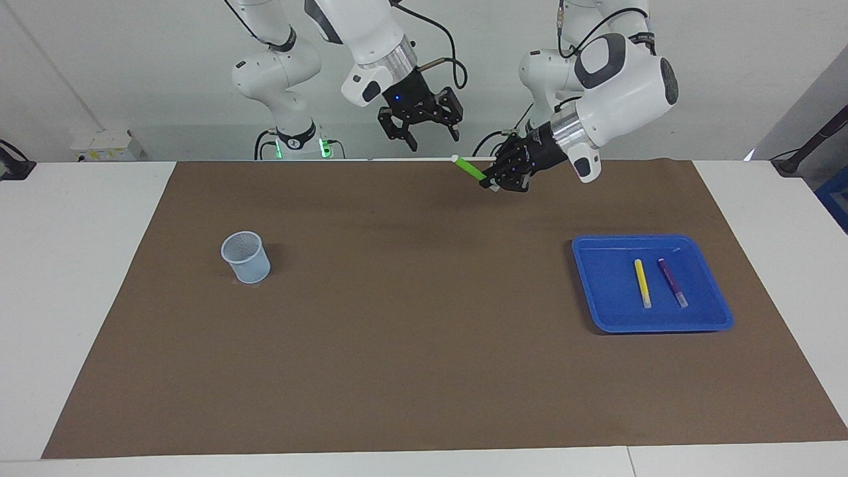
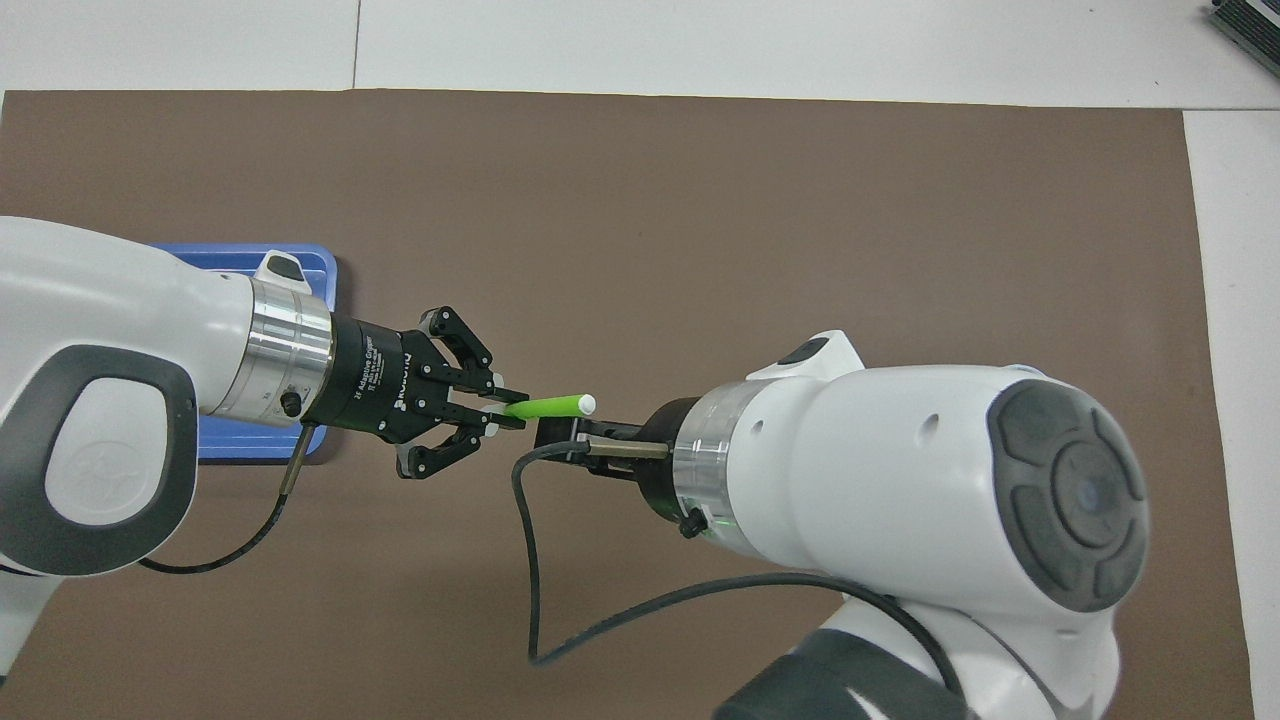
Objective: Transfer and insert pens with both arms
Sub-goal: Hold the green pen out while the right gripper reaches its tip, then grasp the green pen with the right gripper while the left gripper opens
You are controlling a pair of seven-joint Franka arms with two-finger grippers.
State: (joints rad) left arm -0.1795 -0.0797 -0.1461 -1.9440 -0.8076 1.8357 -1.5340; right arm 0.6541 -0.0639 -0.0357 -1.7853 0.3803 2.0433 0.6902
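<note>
Green is the pen (image 1: 470, 169) that our left gripper (image 1: 495, 185) holds in the air: its fingers are clamped on one end, and the rest of the pen sticks out from the fingertips, with the whitish tip pointing to our right gripper (image 1: 432, 137). We hold this pen over the brown mat (image 1: 411, 331), near its middle. Our right gripper is also raised, close to the whitish tip, and its two fingers stand apart. In the facing view these fingers hang a little higher than the tip and do not touch it. In the overhead view the right gripper's fingers can be seen, just beside the pen's tip.

The yellow pen (image 1: 642, 283) and the purple pen (image 1: 672, 282) lie side by side in the blue tray (image 1: 599, 295), well apart from both grippers. The cup (image 1: 246, 257) stands on the mat toward the right arm's end.
</note>
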